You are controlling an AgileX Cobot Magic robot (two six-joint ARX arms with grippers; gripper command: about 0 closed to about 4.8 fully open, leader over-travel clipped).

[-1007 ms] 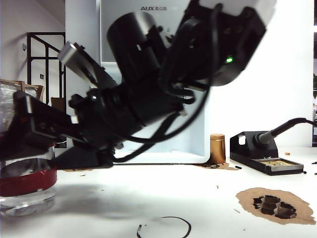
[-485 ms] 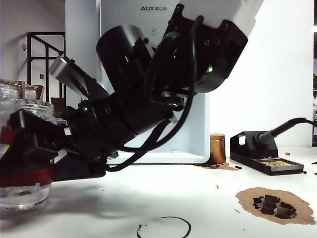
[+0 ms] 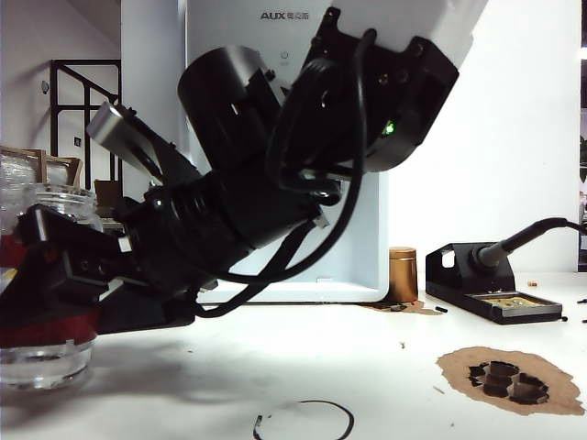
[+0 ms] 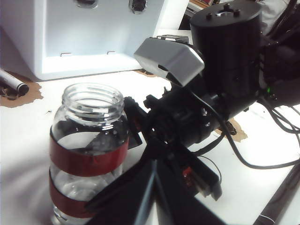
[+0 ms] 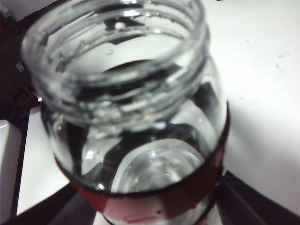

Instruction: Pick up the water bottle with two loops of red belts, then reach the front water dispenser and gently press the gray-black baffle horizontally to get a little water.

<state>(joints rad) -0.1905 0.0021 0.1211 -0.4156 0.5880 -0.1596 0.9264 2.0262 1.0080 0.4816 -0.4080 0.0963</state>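
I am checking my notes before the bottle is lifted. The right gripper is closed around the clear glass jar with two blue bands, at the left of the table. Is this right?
Not quite: the bands are red, not blue. The left wrist view shows two broad red bands round the clear glass jar, with the right gripper closed around it at the left of the white table.

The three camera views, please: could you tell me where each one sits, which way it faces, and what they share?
Exterior view: low at table level, facing the water dispenser; the right arm fills it, right gripper on the water bottle.
Left wrist view: on the left arm, looking across the table at the bottle and right arm; left gripper's closed fingers blurred at the bottom centre.
Right wrist view: above the bottle's mouth, dark fingers beside it.
Shared: the bottle appears in all three.
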